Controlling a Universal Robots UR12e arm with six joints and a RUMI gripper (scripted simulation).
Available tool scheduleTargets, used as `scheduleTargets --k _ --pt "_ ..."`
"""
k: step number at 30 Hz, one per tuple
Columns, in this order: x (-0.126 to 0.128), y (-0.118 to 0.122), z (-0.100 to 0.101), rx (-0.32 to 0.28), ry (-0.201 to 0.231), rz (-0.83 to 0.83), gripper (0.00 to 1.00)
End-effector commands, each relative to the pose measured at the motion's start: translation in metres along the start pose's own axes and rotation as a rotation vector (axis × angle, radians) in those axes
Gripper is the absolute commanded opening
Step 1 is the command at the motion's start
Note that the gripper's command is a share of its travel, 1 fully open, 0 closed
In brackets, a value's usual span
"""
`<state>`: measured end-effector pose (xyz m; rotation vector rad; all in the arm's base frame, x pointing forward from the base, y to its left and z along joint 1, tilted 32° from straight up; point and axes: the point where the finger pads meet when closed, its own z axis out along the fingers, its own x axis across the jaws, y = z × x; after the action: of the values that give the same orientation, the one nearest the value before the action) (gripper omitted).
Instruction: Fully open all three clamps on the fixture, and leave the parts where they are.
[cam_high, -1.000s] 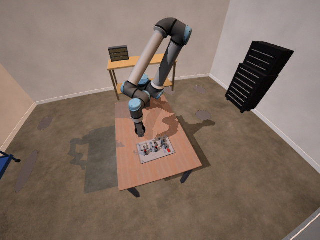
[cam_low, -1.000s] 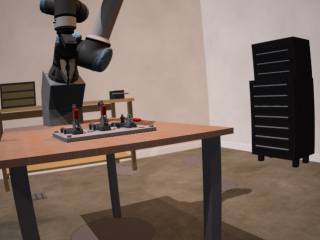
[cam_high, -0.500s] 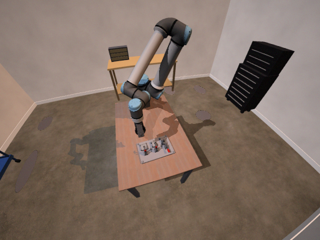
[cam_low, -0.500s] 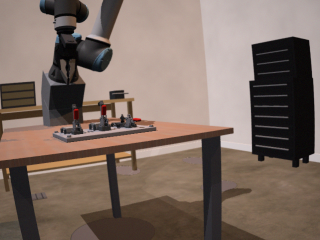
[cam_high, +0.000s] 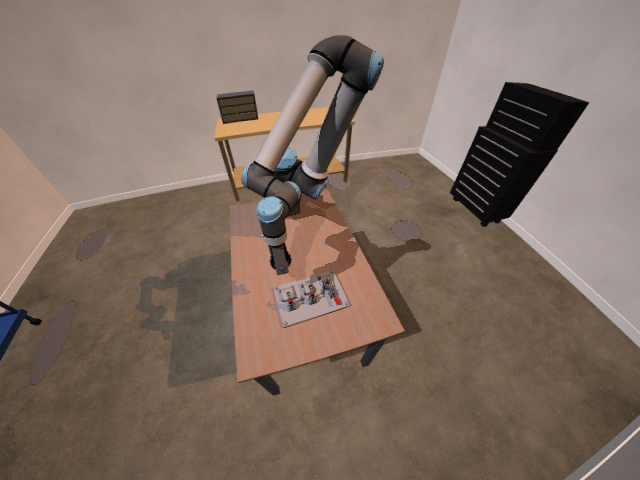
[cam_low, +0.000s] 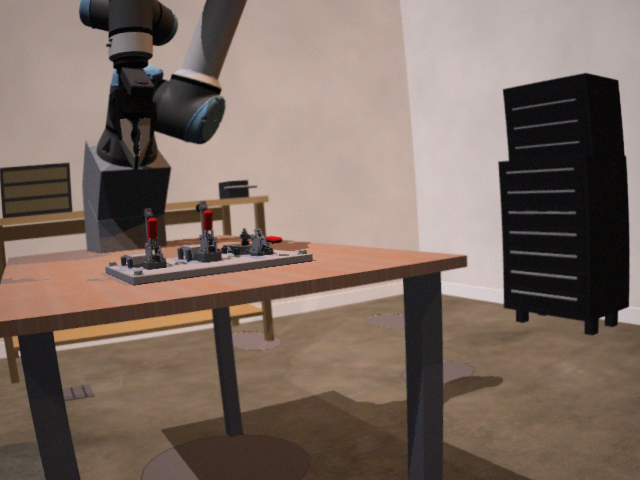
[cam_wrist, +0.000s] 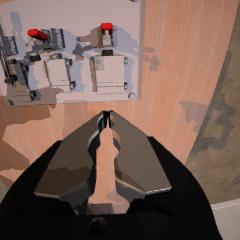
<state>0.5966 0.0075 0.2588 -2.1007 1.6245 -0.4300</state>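
Note:
A grey fixture plate lies on the wooden table. It carries three toggle clamps with red handles. The left clamp's handle and the middle clamp's handle stand upright. The right clamp's handle lies flat, pointing away from the plate. Light blocks sit on the plate by the clamps. My gripper is shut and empty. It points down, well above the table, just off the plate's edge near the left clamp.
The robot's grey base pedestal stands at the table's far end. A wooden shelf bench with a slotted box stands behind it. A black drawer cabinet stands by the right wall.

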Motion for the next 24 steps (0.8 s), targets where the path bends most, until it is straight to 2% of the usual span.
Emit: scheduleTargets --k 1,11,12,24 --pt "0.0 -0.0021 -0.0009 0.001 0.001 -0.002 0.0" --pt "0.0001 -0.0021 -0.0009 0.001 0.001 -0.002 0.0" --pt "0.0002 -0.0009 -0.0006 0.001 0.001 -0.001 0.59" --pt "0.0002 -0.0009 -0.0006 0.001 0.001 -0.001 0.59"
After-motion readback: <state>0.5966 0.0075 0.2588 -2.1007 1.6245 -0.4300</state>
